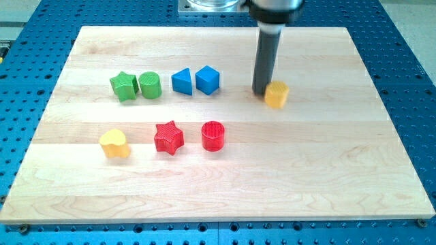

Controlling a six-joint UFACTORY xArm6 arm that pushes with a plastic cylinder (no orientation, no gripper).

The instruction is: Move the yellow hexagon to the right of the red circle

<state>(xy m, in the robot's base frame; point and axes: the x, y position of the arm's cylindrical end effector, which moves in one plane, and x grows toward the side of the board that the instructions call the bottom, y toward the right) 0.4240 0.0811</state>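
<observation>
The yellow hexagon point(276, 94) lies on the wooden board right of centre, towards the view's top. My tip point(261, 92) stands right against the hexagon's left side. The red circle point(213, 135) lies lower down near the board's middle, to the lower left of the hexagon and apart from it.
A red star point(169, 137) sits left of the red circle and a yellow heart point(114, 143) further left. A green star point(123, 86), a green cylinder point(150, 85), a blue triangle point(181, 81) and a blue cube point(208, 79) form a row at the upper left. The board point(327, 170) rests on a blue perforated table.
</observation>
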